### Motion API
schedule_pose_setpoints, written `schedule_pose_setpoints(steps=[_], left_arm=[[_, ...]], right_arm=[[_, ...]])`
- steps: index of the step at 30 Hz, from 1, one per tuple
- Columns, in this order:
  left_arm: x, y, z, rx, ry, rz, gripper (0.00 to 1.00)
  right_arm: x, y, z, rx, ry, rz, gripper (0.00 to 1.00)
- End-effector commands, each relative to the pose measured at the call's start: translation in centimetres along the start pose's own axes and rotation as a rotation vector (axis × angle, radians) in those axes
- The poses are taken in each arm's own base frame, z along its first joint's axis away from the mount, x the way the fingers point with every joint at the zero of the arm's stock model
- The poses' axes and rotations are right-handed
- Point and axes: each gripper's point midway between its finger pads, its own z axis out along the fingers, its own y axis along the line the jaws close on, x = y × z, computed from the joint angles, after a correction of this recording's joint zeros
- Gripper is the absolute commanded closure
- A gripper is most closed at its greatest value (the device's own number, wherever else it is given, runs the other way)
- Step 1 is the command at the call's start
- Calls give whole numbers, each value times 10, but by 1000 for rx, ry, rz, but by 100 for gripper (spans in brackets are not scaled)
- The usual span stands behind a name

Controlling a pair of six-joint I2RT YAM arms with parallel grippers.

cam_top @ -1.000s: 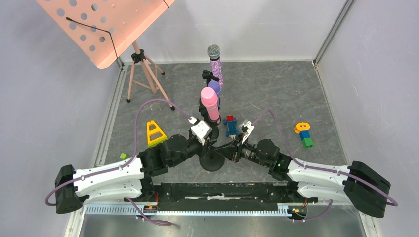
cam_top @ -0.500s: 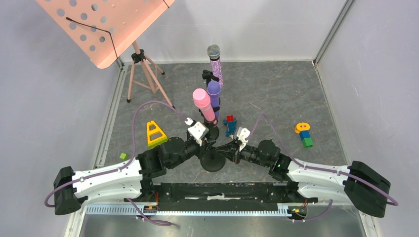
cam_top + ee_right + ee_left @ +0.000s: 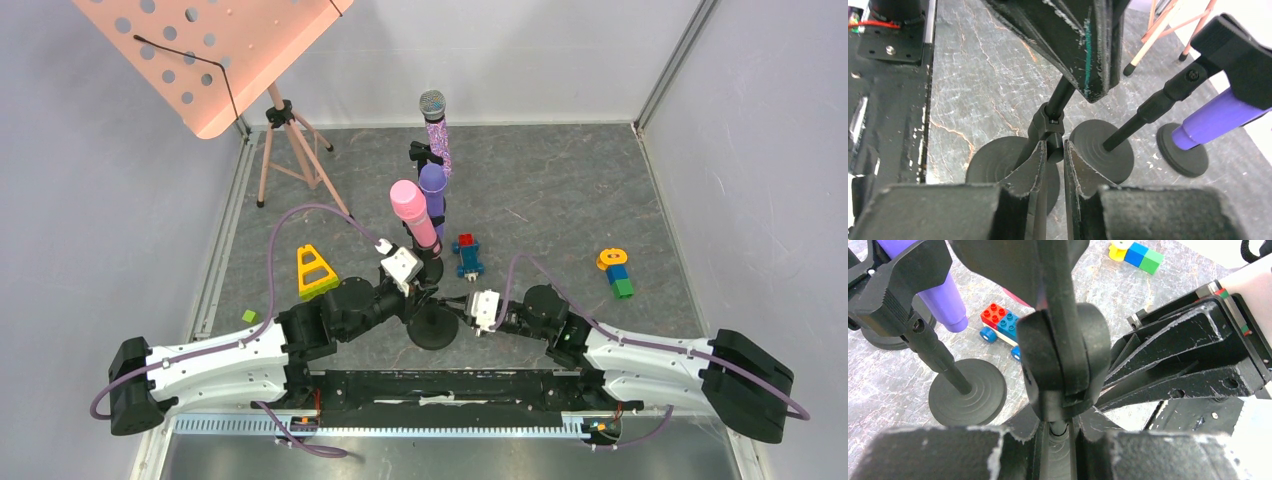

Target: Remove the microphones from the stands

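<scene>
Smooth pink cylindrical microphone (image 3: 413, 212) points steeply upward on a black disc-based stand (image 3: 432, 328); left jaws clamp its knuckle, right jaws its tightening knob.

blocked: second stand (image 3: 968, 397), toy car (image 3: 466, 255) crowd pink microphone's stand (image 3: 432, 327) | free: floor (image 3: 545, 215) toward blocks (image 3: 617, 273)

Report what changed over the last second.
The right pincer twisted in place, staying shut on the stand. The pink microphone tipped slightly left with the left pincer clamping the stand. The purple microphone and music stand stayed put.
</scene>
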Motion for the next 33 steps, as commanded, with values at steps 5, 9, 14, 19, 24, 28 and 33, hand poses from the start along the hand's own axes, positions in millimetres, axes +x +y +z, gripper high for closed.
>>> schedule_pose_setpoints(steps=[5,9,14,19,24,28,33], left_arm=[[-47,-21,-3,77,-119,-79,98],[-47,-21,-3,76,-115,-72,98],[-45,-19,-2,69,-114,-64,98],[-47,-20,-1,72,-112,-55,98],[-48,-20,-1,73,-119,-56,98],[-48,-22,1,81,-122,-63,98],[-50,-22,0,82,-122,-62,98]], right_arm=[[4,-9,-3,-34,29,-344,100],[5,-12,-4,-36,46,-425,94],[-5,-13,-8,-3,2,-343,59],[-15,-18,-25,119,-75,-109,46],[-20,-35,-35,276,-105,202,33],[-2,-62,-42,540,-25,647,31],[12,-53,-33,655,39,1141,36]])
